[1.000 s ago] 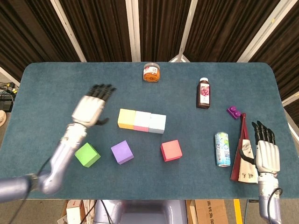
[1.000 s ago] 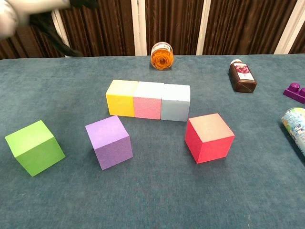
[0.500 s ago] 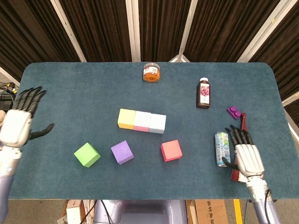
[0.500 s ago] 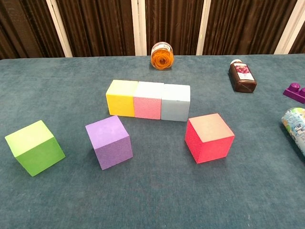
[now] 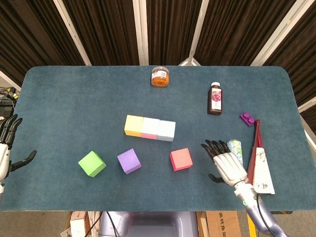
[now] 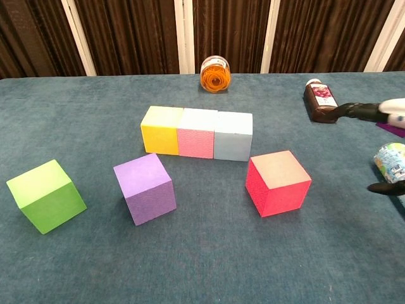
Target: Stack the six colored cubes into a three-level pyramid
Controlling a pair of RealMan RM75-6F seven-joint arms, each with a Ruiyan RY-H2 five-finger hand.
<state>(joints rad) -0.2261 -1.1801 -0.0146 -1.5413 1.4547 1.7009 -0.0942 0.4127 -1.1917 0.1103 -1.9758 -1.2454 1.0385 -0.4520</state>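
Note:
Yellow (image 5: 134,125), pink (image 5: 150,128) and light blue (image 5: 166,131) cubes stand touching in a row at mid-table; the chest view shows the same yellow (image 6: 162,129), pink (image 6: 197,133) and light blue (image 6: 233,136) cubes. In front of the row lie a green cube (image 5: 92,163), a purple cube (image 5: 129,161) and a red cube (image 5: 181,159), apart from each other. My right hand (image 5: 224,164) hovers open to the right of the red cube (image 6: 278,182), fingers spread, holding nothing. My left hand (image 5: 6,148) is open at the table's far left edge.
An orange jar (image 5: 160,76) lies at the back. A dark juice bottle (image 5: 215,98), a purple brick (image 5: 247,118), a blue can (image 5: 236,149) and a red-and-white folded packet (image 5: 259,163) lie on the right side, close to my right hand.
My left hand has pulled back from the cube row to the far left edge. My right hand has swung leftward from the right edge, past the can, toward the red cube.

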